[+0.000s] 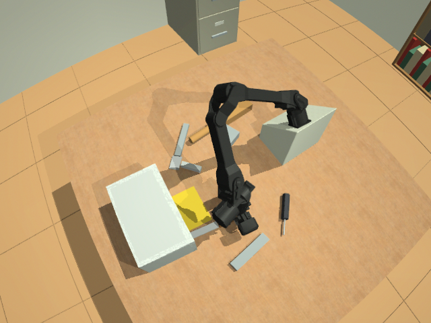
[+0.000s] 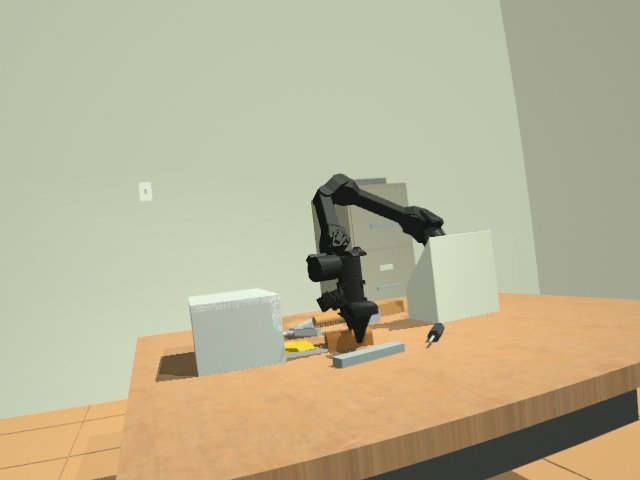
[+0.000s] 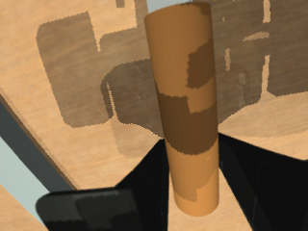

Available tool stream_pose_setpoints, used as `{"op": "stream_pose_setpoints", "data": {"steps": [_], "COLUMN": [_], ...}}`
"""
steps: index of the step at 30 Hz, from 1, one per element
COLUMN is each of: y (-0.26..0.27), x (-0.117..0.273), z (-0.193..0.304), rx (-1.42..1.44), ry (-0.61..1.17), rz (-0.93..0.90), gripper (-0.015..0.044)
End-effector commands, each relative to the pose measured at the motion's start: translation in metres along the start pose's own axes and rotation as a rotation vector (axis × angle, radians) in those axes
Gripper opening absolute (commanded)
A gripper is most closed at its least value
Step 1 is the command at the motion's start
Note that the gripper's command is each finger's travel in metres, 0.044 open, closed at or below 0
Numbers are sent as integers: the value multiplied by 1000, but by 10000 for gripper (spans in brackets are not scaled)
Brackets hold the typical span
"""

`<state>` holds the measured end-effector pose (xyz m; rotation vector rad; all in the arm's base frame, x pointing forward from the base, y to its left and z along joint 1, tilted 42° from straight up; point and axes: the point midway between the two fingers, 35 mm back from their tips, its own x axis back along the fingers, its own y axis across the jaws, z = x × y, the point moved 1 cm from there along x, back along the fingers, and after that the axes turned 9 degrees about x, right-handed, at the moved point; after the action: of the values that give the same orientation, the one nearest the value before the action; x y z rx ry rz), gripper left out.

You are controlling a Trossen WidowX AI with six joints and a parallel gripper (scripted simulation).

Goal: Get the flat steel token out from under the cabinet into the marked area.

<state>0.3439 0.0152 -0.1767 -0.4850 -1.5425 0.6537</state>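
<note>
Pincer grips wooden handle; blade reaches cabinet.

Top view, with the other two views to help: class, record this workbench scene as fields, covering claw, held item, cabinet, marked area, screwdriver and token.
claw: shut on the tool's handle
held item: orange cylindrical handle, with a flat grey blade reaching toward the cabinet
cabinet: white box
marked area: yellow patch beside the cabinet
screwdriver: black-handled, lying on the table
token: not visible

A filing cabinet (greyish) stands on tiled floor
</note>
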Motion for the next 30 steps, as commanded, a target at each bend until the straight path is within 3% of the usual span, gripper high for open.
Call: {"op": "stream_pose_setpoints", "data": {"steps": [1, 30], "y": [-1, -7], "x": [0, 0], "z": [-6, -37], "rx": [3, 1], "ry": [-1, -2], "rz": [-1, -1], "gripper": [0, 0]}}
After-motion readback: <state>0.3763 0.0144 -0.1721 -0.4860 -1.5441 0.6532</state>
